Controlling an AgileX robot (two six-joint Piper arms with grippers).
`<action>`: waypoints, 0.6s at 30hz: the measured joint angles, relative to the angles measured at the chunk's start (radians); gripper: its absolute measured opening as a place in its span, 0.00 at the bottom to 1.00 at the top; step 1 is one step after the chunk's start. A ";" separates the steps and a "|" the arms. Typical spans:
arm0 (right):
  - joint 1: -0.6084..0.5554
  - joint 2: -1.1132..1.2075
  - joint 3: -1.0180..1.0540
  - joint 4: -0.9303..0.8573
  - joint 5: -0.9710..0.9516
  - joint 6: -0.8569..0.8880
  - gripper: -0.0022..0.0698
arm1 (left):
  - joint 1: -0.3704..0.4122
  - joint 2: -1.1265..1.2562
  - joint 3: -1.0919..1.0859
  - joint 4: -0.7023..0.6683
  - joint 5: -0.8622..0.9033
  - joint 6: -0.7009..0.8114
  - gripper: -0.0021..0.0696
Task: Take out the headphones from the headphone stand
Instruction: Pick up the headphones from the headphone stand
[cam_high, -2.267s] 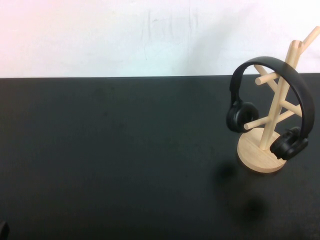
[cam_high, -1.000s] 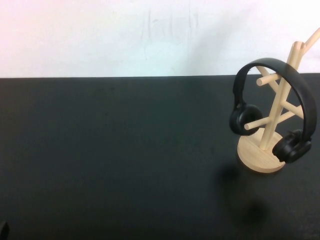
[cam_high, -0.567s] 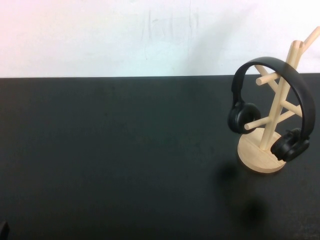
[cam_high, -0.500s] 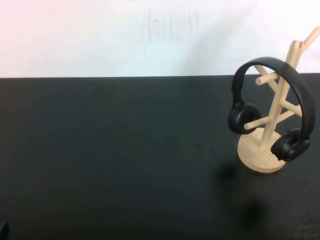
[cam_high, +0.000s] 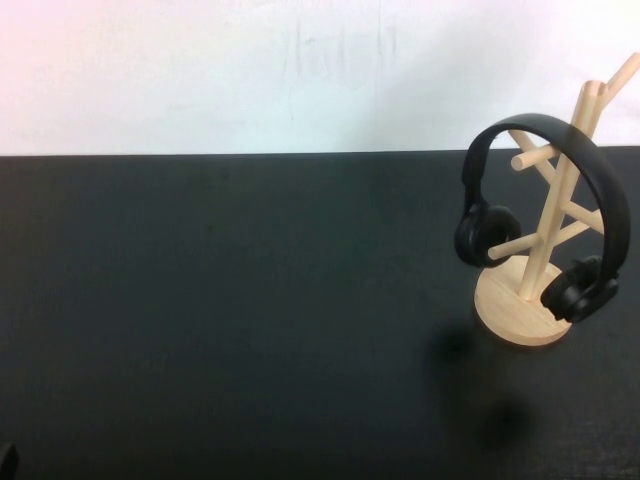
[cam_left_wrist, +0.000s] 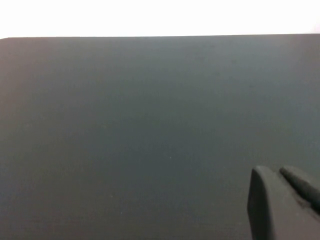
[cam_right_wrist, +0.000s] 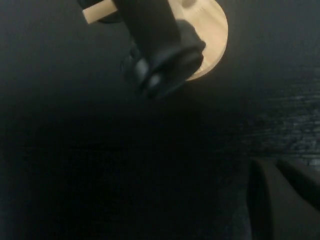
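The black headphones (cam_high: 484, 236) hang by their headband over the light wooden headphone stand (cam_high: 505, 300) at the table's right side, one ear cup on each side of the slanted pole. In the right wrist view an ear cup of the headphones (cam_right_wrist: 165, 65) shows from above, in front of the headphone stand's round base (cam_right_wrist: 212, 35). My right gripper (cam_right_wrist: 275, 165) hovers above and short of them, shut and holding nothing. My left gripper (cam_left_wrist: 277, 172) is over bare table, fingers together, empty. Neither gripper's fingers show in the high view.
The black table (cam_high: 250, 320) runs back to a white wall (cam_high: 250, 70). Two soft shadows (cam_high: 455, 345) lie on the table in front of the stand. A dark bit of the left arm (cam_high: 5, 460) sits at the near left corner.
The headphones have swayed slightly on the stand, the ear cups shifting a little left. Nothing has been grasped.
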 joint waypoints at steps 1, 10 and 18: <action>0.024 0.035 -0.026 -0.007 0.001 0.005 0.03 | 0.000 0.000 0.000 0.000 0.000 0.000 0.02; 0.428 0.263 -0.257 -0.352 0.056 0.275 0.03 | 0.000 0.000 0.000 0.000 0.000 0.000 0.02; 0.714 0.433 -0.473 -0.710 0.176 0.460 0.33 | 0.000 0.000 0.000 0.000 0.000 0.000 0.02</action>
